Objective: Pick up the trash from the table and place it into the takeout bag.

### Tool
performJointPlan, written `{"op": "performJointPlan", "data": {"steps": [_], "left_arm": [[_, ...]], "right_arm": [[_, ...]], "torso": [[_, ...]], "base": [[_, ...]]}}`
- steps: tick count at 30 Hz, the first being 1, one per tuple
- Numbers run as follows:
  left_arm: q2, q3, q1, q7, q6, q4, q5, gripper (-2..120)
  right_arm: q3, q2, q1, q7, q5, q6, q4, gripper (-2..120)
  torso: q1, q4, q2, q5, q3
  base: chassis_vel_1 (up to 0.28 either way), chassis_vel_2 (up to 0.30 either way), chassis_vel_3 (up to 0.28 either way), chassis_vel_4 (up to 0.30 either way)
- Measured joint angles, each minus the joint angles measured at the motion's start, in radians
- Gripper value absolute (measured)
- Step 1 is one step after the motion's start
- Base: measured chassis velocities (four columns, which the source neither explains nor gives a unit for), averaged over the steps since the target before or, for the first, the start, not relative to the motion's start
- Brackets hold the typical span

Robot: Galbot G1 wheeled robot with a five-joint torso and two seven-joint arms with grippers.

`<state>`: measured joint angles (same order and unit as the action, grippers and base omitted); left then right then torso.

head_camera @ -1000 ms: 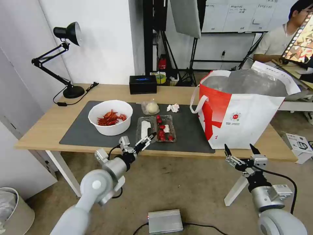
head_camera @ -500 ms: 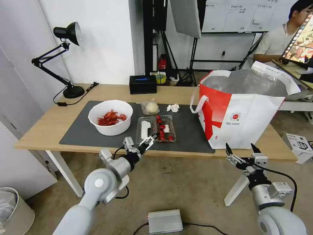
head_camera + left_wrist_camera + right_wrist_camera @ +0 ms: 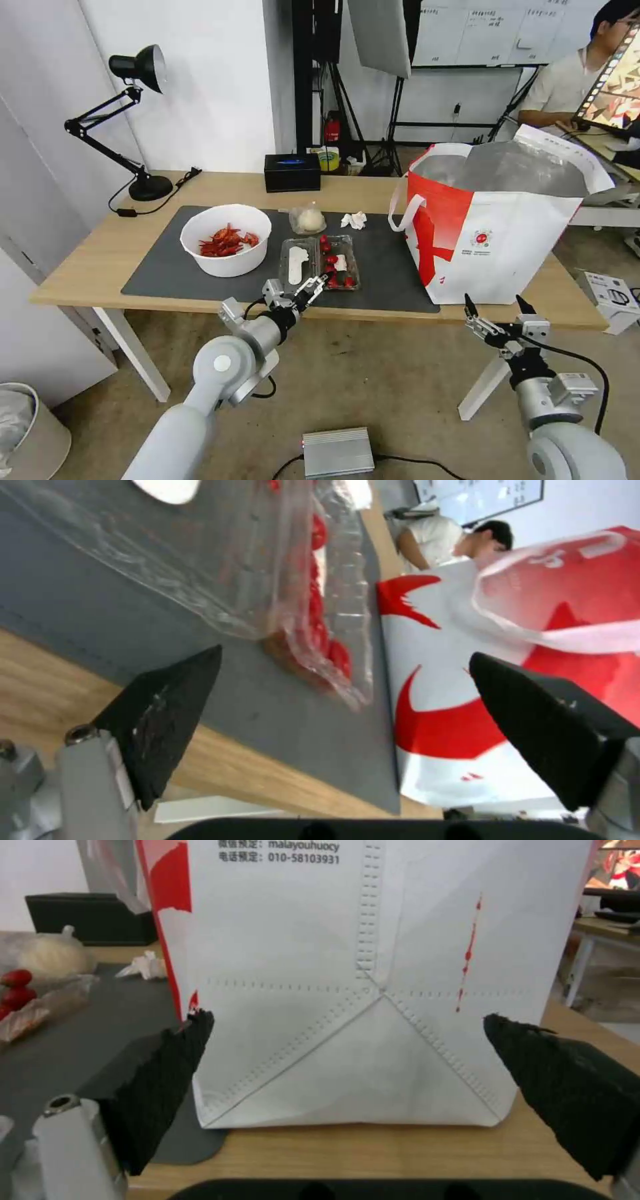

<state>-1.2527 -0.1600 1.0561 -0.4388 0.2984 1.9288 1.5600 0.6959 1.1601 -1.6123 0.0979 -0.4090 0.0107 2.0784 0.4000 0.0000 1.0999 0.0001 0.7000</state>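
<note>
Takeout bag (image 3: 373,990) stands at the table's (image 3: 87,260) right end, side print reads "malayouhuocy" and "010-58103931", foil lining open at top. Clamshell tray (image 3: 320,263) holds red bits, white bowl (image 3: 227,250) holds red shells, both on the mat (image 3: 160,267). My left claw (image 3: 312,288) is spread wide just short of the tray's near edge; right claw (image 3: 498,312) is also spread, low before the bag.

1. Worktop (image 3: 87,257): long light-wood top.
2. Dark grey mat (image 3: 160,267): along the near edge.
3. Takeout bag (image 3: 507,247): upright at the right end, partly on the mat.
4. Desk lamp (image 3: 143,180): far left corner.
5. Black tissue box (image 3: 292,172): far edge.
</note>
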Motion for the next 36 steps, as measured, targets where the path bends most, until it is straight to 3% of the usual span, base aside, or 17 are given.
{"op": "performJointPlan", "data": {"steps": [16,36], "left_arm": [[-0.034,0.022,-0.028,-0.04,-0.054,-0.024,-0.081,100],[-0.008,0.02,-0.015,0.084,-0.089,-0.013,-0.217,100]], "right_arm": [[-0.004,0.014,0.0,0.0,0.005,0.006,-0.015,100],[-0.012,0.028,0.001,-0.008,0.006,0.015,-0.034,100]], "torso": [[0.0,-0.0002,0.0,-0.0001,0.0],[0.0,0.0,0.0,-0.0001,0.0]], "base": [[0.0,0.0,0.0,0.0],[0.0,0.0,0.0,0.0]]}}
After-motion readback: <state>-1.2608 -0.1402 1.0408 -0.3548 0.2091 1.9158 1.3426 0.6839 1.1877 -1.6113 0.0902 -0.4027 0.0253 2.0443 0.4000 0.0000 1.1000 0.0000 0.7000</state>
